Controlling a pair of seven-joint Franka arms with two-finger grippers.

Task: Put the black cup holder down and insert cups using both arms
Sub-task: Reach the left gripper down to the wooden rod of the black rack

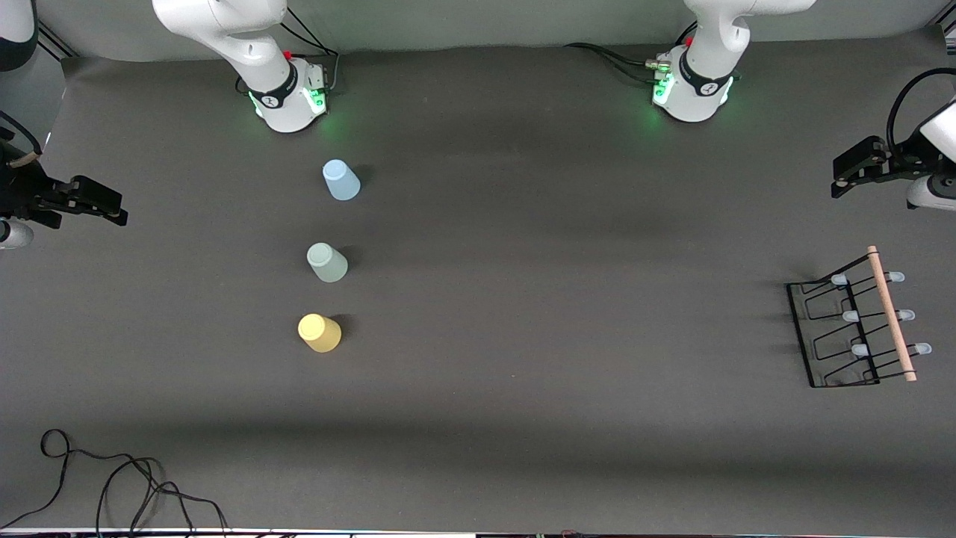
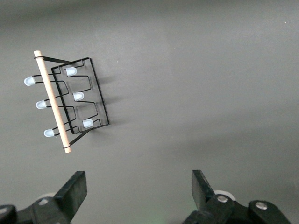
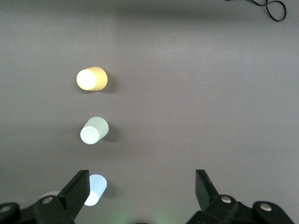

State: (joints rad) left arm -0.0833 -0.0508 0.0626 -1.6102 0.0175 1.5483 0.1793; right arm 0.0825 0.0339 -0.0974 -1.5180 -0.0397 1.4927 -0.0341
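Currently nothing is held: the black cup holder (image 1: 855, 326) stands upright on the table (image 1: 567, 314) at the left arm's edge, wooden rod handle (image 1: 890, 313) on top, six pale-tipped pegs bare. Left gripper (image 1: 842, 179) hangs over that same edge, above a spot closer to the robot bases than the holder, fingers (image 2: 72, 190) spread wide, touching nothing. The three cups sit upside down in a row toward the right arm's end: light blue cup (image 1: 340, 180) closest to the bases, mint green cup (image 1: 327, 262) in the middle, yellow cup (image 1: 320, 332) nearest the front camera, all apart. Right gripper (image 1: 112, 211) hangs over the right arm's edge, fingers (image 3: 76, 188) spread, empty. A loose black cable (image 1: 112, 478) lies at the front corner on the right arm's end.
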